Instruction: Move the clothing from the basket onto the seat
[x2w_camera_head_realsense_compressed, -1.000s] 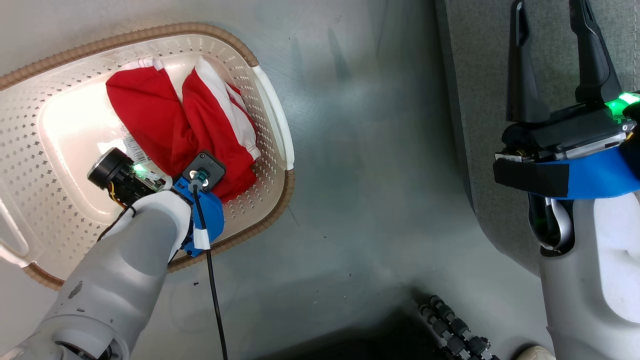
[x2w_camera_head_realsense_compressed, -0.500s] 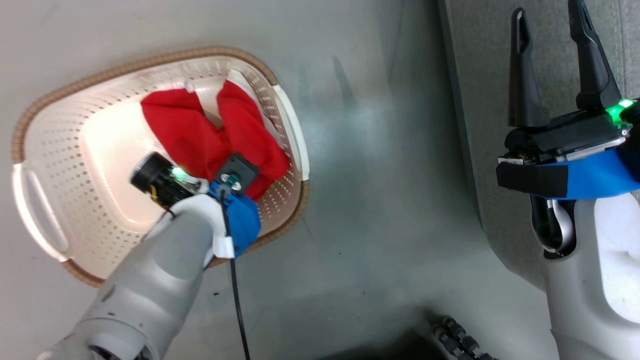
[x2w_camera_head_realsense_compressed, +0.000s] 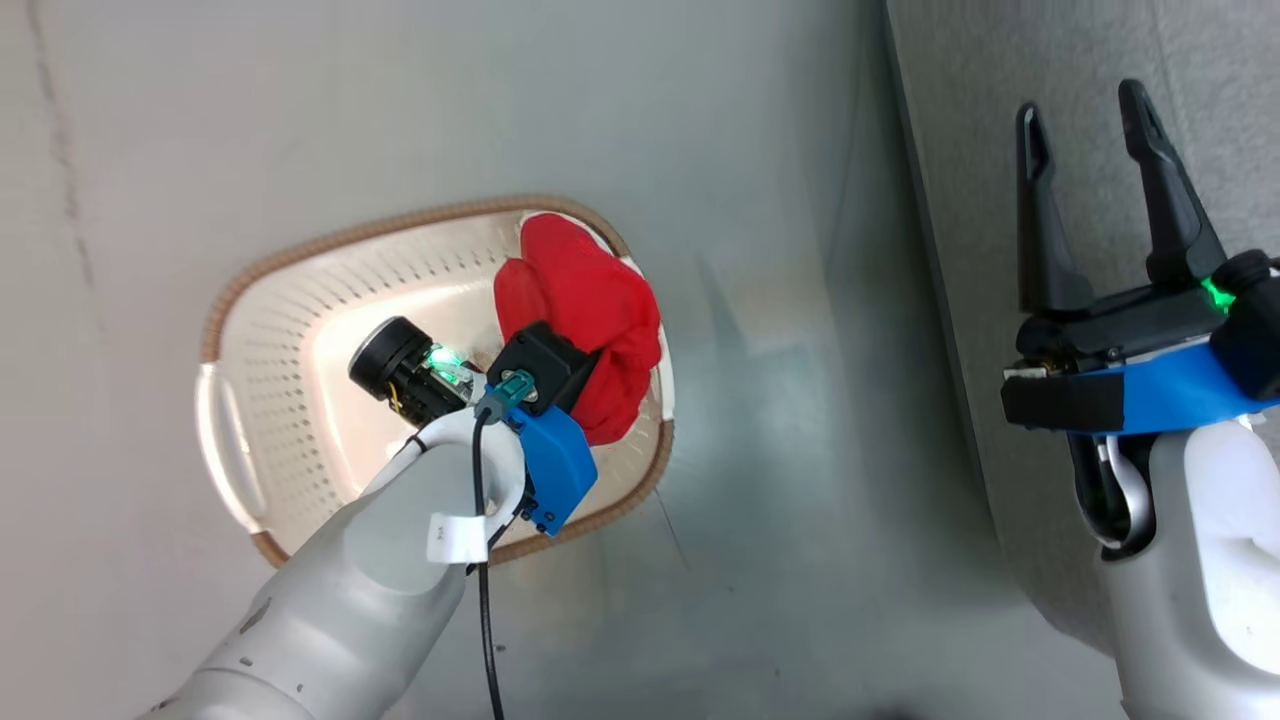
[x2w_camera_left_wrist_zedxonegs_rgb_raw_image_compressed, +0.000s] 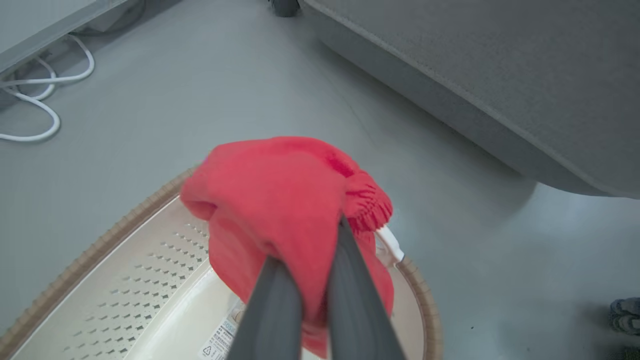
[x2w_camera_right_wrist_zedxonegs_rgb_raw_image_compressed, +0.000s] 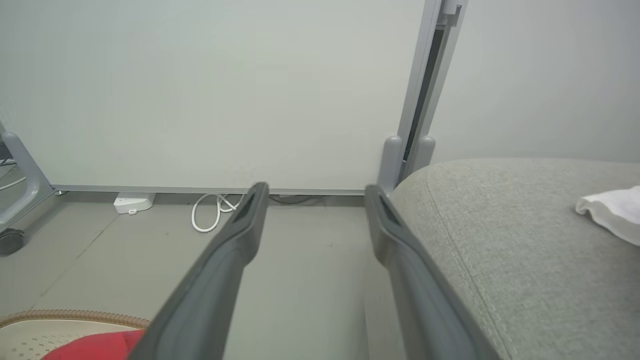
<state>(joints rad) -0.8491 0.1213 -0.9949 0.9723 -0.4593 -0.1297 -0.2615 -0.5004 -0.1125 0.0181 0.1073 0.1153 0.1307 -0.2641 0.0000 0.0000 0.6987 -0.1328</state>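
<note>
Dark-grey, the two fingers of the left gripper (x2w_camera_left_wrist_zedxonegs_rgb_raw_image_compressed: 312, 250) rise from the bottom edge of the left wrist view. They are pinched nearly together, with a fold of the clothing (x2w_camera_left_wrist_zedxonegs_rgb_raw_image_compressed: 280, 195) caught between them. That red cloth is bunched in a rounded lump over the fingertips at the centre of the frame, with a gathered hem on its right side. Its lower part hangs down past the fingers, and whether it touches the basket floor cannot be told.

Under it, at the lower left, lies the basket (x2w_camera_left_wrist_zedxonegs_rgb_raw_image_compressed: 100, 235), showing its cream perforated wall and brown woven rim. A paper label (x2w_camera_left_wrist_zedxonegs_rgb_raw_image_compressed: 220, 342) sits on its floor at the bottom edge. Beyond the basket spreads the grey floor (x2w_camera_left_wrist_zedxonegs_rgb_raw_image_compressed: 200, 90). The seat (x2w_camera_left_wrist_zedxonegs_rgb_raw_image_compressed: 500, 75) takes the upper right, apart from the basket, and a white cable (x2w_camera_left_wrist_zedxonegs_rgb_raw_image_compressed: 35, 100) loops at the upper left.

In the head view the red lump sits over the basket's right end, overlapping the rim. At the right of that frame the right gripper (x2w_camera_head_realsense_compressed: 1080, 100) hangs over the seat's edge, fingers spread wide with nothing between them. Farther along the seat, at the right edge of the right wrist view, lies a white cloth (x2w_camera_right_wrist_zedxonegs_rgb_raw_image_compressed: 610, 210).
</note>
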